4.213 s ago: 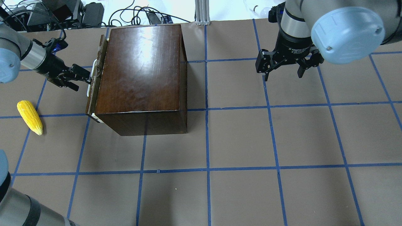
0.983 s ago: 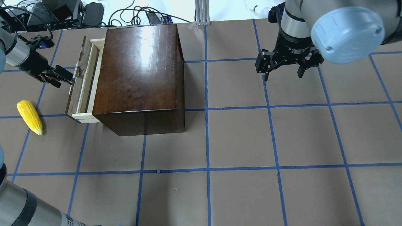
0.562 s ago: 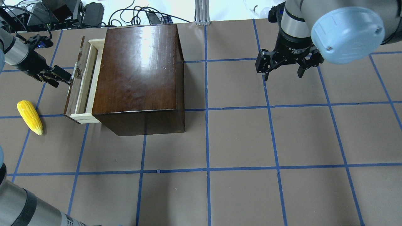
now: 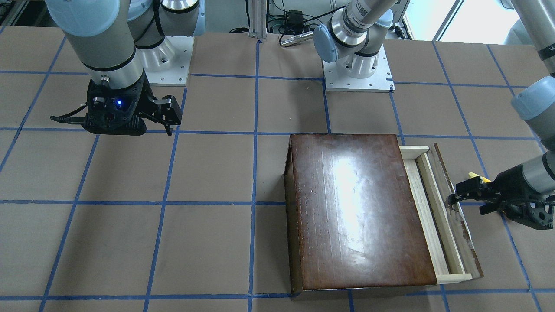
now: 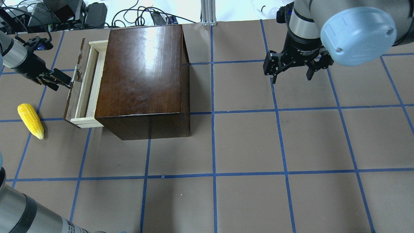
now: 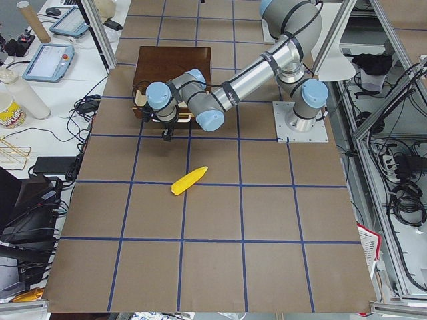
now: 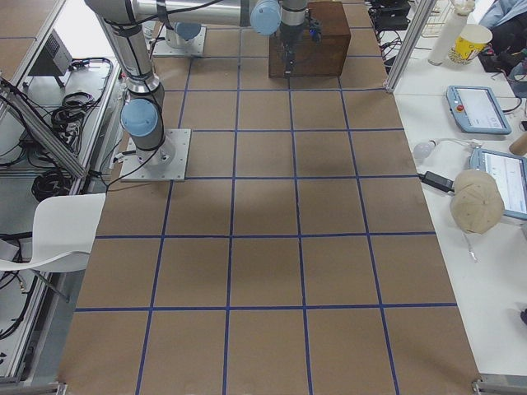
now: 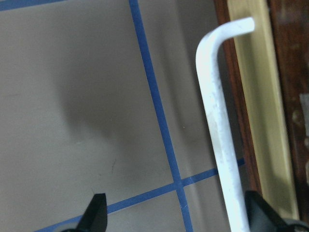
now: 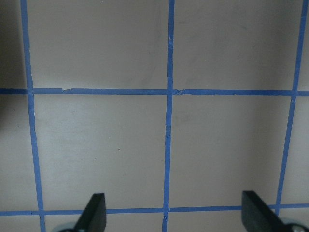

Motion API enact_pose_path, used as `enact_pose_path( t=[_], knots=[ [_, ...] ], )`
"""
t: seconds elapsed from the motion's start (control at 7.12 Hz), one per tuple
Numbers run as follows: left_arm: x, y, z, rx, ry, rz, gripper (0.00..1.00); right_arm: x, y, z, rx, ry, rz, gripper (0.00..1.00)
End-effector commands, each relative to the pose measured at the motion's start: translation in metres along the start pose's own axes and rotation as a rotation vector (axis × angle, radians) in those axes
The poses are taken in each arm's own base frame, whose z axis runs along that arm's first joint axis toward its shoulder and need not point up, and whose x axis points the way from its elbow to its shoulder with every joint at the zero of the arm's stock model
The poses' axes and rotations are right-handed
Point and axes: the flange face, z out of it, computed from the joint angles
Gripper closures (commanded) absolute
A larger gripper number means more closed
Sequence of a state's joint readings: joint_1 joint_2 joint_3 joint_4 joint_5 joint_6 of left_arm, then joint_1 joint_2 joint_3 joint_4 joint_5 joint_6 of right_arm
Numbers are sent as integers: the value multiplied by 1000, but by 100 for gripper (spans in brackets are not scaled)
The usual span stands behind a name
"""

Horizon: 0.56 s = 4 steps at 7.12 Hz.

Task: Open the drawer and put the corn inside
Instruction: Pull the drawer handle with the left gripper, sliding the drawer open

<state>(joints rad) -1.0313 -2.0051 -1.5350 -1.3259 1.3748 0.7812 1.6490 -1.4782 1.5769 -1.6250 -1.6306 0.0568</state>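
The drawer (image 5: 84, 84) is pulled partly out of the left side of the dark-brown box (image 5: 142, 71), and its pale-wood tray (image 4: 437, 212) shows. My left gripper (image 5: 67, 84) is at the drawer's front panel. In the left wrist view (image 8: 176, 215) its fingers are spread wide, with the whitish handle (image 8: 219, 135) between them, close to one finger. The corn (image 5: 30, 120) lies on the table left of the drawer, apart from it, and also shows in the exterior left view (image 6: 189, 181). My right gripper (image 5: 291, 76) is open and empty, hovering over bare table (image 9: 174, 215).
The table is brown with a blue tape grid. Cables and equipment lie beyond the far edge (image 5: 64, 13). An aluminium post (image 5: 208, 13) stands behind the box. The arm bases (image 4: 357, 69) are bolted at the robot's side.
The drawer has slid further out of the box to the left, and my left gripper has moved left with its handle. The corn and right arm have not moved.
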Motion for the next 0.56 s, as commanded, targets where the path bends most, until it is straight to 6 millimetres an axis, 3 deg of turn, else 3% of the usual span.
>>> enact_pose_path(
  t=[0.0,0.42],
  knots=[
    [-6,3,0,2,-1,-2,0,0,0,0,0,0,0,0],
    [-14,7,-3,-8,-26,-2,0,0,0,1,-2,-1,0,0]
  ],
)
